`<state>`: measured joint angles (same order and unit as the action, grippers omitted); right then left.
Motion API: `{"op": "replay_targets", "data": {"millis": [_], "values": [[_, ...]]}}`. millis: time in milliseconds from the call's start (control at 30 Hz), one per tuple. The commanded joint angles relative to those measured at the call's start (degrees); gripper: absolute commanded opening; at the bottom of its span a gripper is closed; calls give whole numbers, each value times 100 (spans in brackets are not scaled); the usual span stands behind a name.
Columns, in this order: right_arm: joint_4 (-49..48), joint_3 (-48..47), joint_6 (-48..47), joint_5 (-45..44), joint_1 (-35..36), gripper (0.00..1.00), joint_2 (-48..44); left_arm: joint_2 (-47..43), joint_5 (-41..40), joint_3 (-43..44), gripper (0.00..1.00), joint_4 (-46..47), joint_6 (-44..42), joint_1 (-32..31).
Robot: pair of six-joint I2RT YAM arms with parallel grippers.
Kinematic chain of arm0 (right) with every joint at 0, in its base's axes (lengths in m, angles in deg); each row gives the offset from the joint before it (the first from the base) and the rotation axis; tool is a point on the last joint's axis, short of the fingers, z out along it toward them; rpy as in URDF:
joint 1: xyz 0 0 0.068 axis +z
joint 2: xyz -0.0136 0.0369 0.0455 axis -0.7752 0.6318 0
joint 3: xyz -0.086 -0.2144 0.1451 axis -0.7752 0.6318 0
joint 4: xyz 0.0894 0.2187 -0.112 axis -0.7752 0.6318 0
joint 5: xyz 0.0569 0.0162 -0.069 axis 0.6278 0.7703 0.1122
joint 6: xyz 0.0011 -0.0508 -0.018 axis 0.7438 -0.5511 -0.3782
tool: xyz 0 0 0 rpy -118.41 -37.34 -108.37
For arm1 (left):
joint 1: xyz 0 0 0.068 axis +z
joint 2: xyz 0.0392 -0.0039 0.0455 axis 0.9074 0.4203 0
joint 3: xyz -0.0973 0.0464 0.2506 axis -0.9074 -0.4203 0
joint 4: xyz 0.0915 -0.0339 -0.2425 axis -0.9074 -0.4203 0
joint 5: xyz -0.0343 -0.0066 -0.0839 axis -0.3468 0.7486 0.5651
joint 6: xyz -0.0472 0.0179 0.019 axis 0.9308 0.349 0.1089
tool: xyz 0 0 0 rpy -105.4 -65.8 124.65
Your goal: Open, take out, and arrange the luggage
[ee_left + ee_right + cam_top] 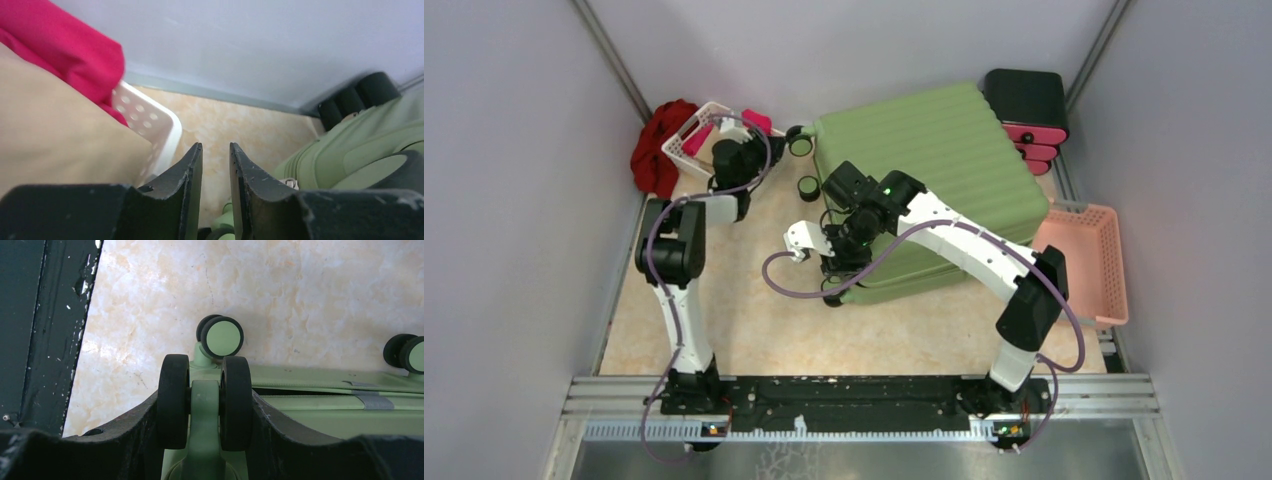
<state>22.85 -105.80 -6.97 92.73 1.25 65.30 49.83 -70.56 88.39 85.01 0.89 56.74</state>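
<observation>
My right fingers clamped on twin wheel at luggage near corner. Luggage flat on bench, centre-right. My left fingers slightly apart, empty, beside white basket.

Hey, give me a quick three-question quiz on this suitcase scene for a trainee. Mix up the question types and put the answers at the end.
1. True or false: the right tool is clamped on a wheel of the luggage.
2. Which thing sits just right of the luggage? A) pink basket B) blue bucket C) cardboard box
3. Fill in: the left tool holds ____.
Key: 1 true; 2 A; 3 nothing.
</observation>
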Motion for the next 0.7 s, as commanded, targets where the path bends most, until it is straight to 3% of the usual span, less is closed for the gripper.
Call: {"op": "replay_targets", "data": {"millis": [0, 200, 433, 667], "values": [[568, -176, 179, 498, 77, 0, -306, -482, -34, -252, 32, 337, 49, 103], [553, -150, 187, 515, 75, 0, -379, -1358, 511, -1768, 39, 1530, 18, 216], [547, -137, 211, 658, 75, 0, -416, -2985, 1674, -3650, 53, 2213, -33, 216], [489, -70, 339, 796, 75, 50, -562, -5045, 2678, -5539, 74, 2500, 527, 216]]}}
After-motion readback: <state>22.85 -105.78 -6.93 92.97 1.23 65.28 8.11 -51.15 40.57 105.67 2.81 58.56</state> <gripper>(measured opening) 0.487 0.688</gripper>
